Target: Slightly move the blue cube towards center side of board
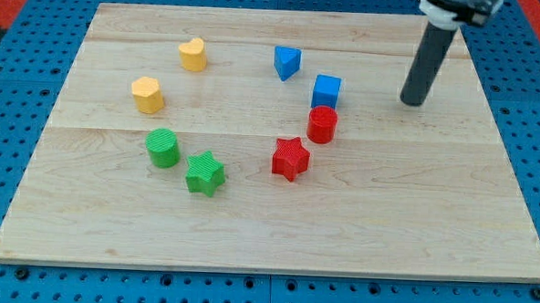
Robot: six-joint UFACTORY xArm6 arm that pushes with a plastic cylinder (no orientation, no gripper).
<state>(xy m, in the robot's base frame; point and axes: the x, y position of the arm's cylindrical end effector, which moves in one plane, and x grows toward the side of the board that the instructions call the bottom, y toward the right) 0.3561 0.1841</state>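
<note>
A: Where does the blue cube sit on the surface?

B: Right of centre, toward the view's top. The red cylinder stands just below it, apparently touching its lower edge; the blue triangular block lies near it, up and to the view's left.

A: And my tip?

B: It rests on the wood to the view's right of the blue cube, apart from it, with bare board between. There is no gripper, only the dark rod.

A: What else lies around?

B: A red star below the cylinder; a green star and green cylinder at lower left; two yellow blocks, one heart-shaped, one of unclear shape, at upper left.
</note>
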